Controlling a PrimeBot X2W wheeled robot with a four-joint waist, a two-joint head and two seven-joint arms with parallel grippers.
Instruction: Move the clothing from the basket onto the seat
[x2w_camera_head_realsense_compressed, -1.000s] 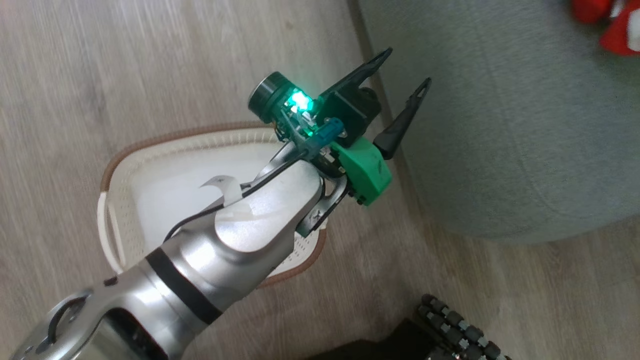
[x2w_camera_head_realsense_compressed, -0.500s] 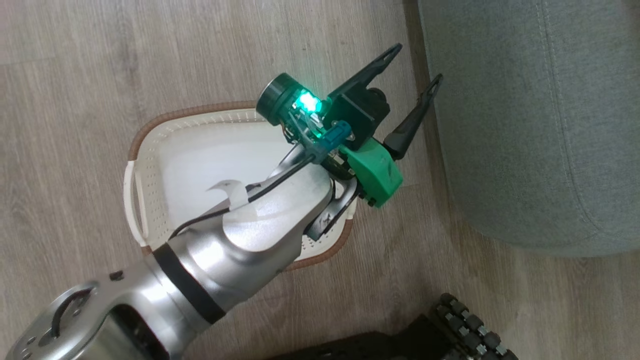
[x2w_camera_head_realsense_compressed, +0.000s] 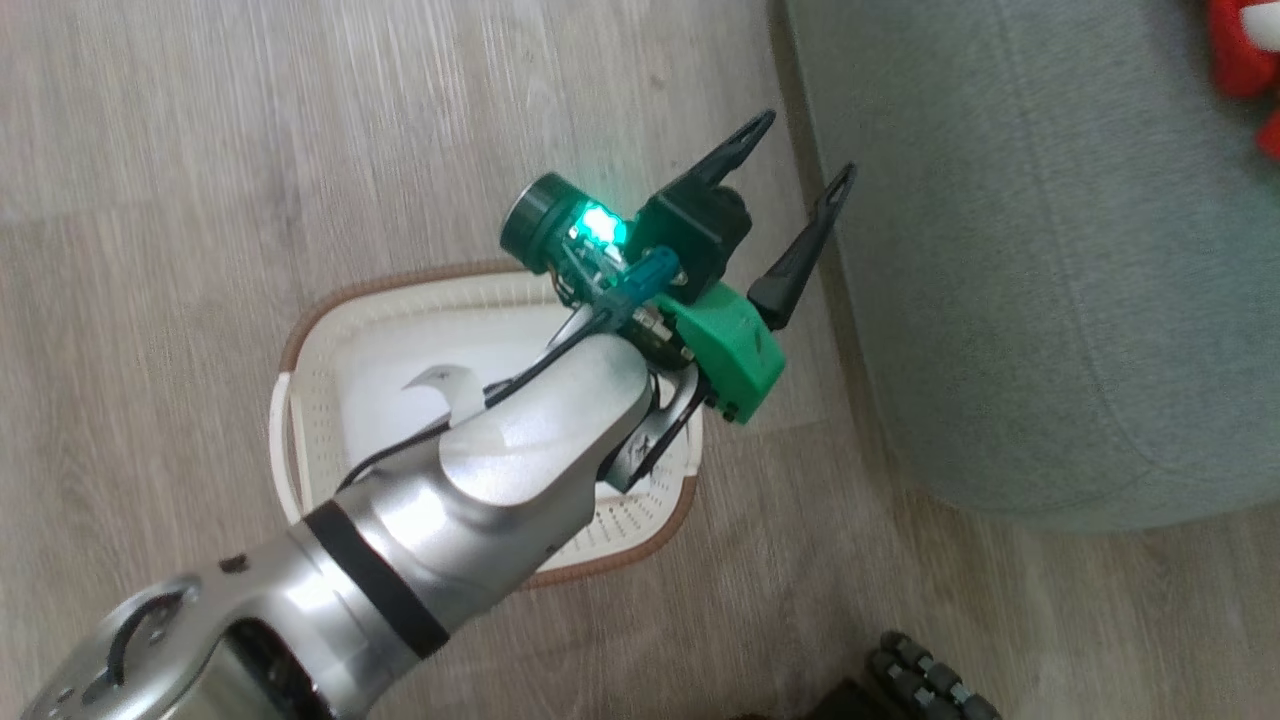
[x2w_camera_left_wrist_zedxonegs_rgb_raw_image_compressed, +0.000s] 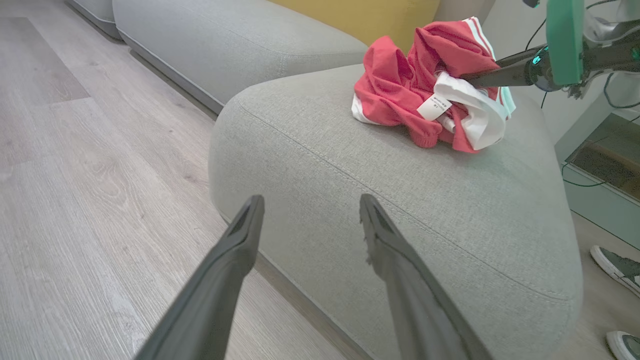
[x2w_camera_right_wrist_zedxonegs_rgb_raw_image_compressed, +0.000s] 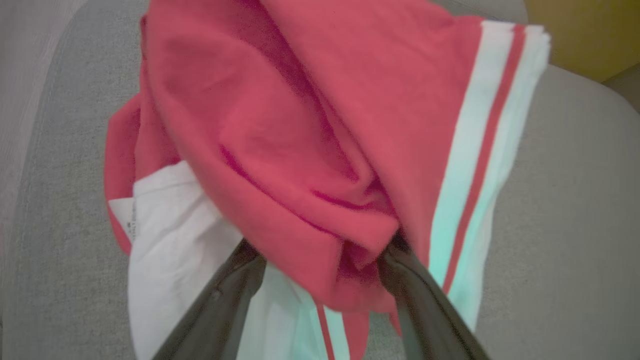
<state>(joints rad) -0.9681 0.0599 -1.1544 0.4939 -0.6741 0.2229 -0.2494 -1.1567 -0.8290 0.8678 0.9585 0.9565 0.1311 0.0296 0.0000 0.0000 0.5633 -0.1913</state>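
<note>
Both grippers are spread: the left gripper (x2w_camera_head_realsense_compressed: 806, 145) holds nothing between its tapering dark fingers beyond the brown-rimmed, perforated cream basket (x2w_camera_head_realsense_compressed: 390, 300). The right gripper (x2w_camera_right_wrist_zedxonegs_rgb_raw_image_compressed: 320, 250) has its fingers apart, their tips buried under the clothing (x2w_camera_left_wrist_zedxonegs_rgb_raw_image_compressed: 430, 90). That thin red fabric, with white panels, stripe trim and a small label, lies in a crumpled heap on the woven grey-green seat (x2w_camera_left_wrist_zedxonegs_rgb_raw_image_compressed: 475, 210), whose corners are rounded; the basket stands on wood-grain floor (x2w_camera_head_realsense_compressed: 200, 200) near it.

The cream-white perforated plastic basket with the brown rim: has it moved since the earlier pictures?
No. The basket keeps about the same gap to the grey-green fabric seat; only the camera shifted.
</note>
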